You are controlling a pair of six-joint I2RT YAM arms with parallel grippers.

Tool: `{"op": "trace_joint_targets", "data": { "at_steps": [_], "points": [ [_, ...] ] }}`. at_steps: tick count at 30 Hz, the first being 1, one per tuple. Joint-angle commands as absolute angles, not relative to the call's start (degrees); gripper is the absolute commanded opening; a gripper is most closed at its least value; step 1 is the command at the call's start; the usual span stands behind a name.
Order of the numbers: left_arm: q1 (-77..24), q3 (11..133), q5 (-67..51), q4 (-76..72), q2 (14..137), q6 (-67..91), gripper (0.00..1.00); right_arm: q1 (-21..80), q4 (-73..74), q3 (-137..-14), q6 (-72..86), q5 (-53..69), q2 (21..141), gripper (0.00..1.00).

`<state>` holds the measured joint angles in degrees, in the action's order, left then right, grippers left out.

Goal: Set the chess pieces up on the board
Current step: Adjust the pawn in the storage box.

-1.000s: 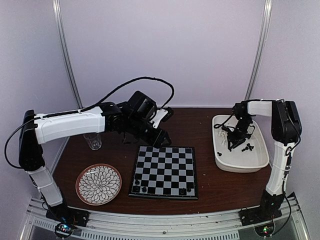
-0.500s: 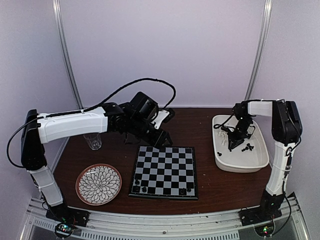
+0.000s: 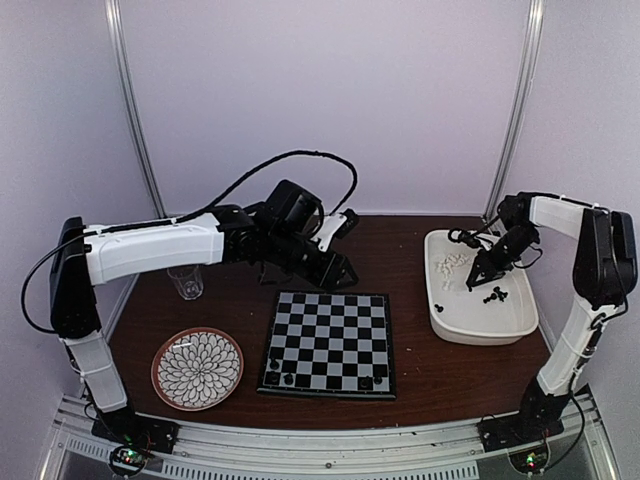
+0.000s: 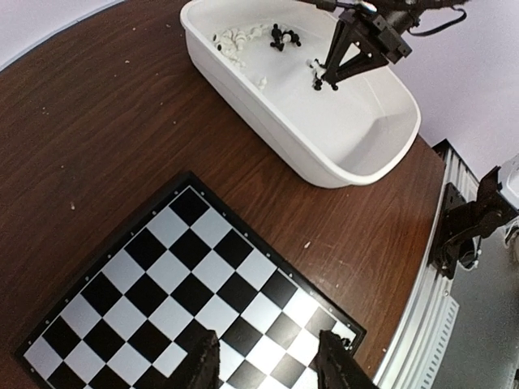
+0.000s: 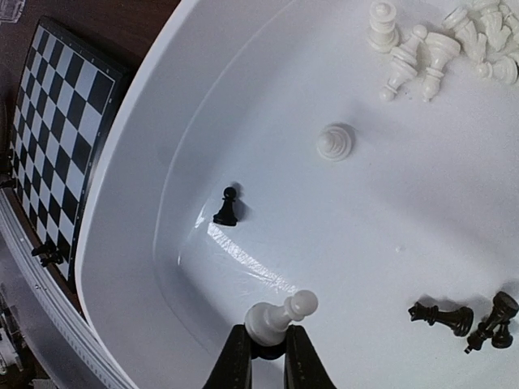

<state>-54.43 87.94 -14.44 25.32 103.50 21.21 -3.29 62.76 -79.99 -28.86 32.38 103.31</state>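
**Right arm pinches a white pawn out of the tub**

The right gripper [image 5: 263, 344] has just snapped down from a part-open stance, and its jaws now stand narrow, clamped on the base of a white pawn [image 5: 280, 318]. The arm has also swung up and outward from the folded crouch it held a second ago. The pawn sits tilted in the fingertips, and it looks to be clear of the floor of the white tub [image 5: 138, 243]. My read: one piece is secured, and the carry to the board [image 3: 328, 345] comes next.

Over on the other side, the left gripper [image 4: 268, 365] has drifted a little to the right along the board's far edge. It hovers there with its jaws partly apart and nothing between them.

The chess pieces are small, smooth turned figurines, glossy like plastic. A heap of white ones [image 5: 430, 49] lies toppled in one corner of the tub. A lone black pawn [image 5: 226, 207] lies on its side, and so do a few other black pieces [image 5: 462, 316]. The tub is shiny and round-cornered and throws glare. The board is flat matte checker with a thin dark rim, lying on dark wood-grain table [image 3: 420, 370]. Only a few black pieces [image 3: 275, 378] stand along its near edge, so most of the set-up is still to do.
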Motion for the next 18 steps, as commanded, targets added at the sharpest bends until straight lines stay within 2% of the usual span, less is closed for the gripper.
{"op": "trace_joint_targets", "data": {
  "at_steps": [1,5,8,11,18],
  "points": [
    [-54.53,91.68,-18.48,17.53,107.05,26.21,0.42,-4.81,67.14,-78.39,-35.99,43.21,101.88,0.03],
    [-54.73,93.85,-21.1,14.06,109.98,29.33,0.42,-4.83,67.43,-76.64,-40.35,48.94,97.74,0.06],
    [-55.22,96.05,-22.12,14.18,111.43,29.56,0.42,-4.05,55.86,-72.74,-33.67,32.33,94.99,0.04],
    [-55.46,96.43,-22.14,14.48,111.53,29.04,0.42,-3.7,54.89,-74.07,-33.06,20.16,97.99,0.04],
    [-55.72,94.6,-21.72,15.12,110.39,28.74,0.41,-1.6,60.29,-77.5,-29.78,15.05,107.28,0.06]
  ]
}}
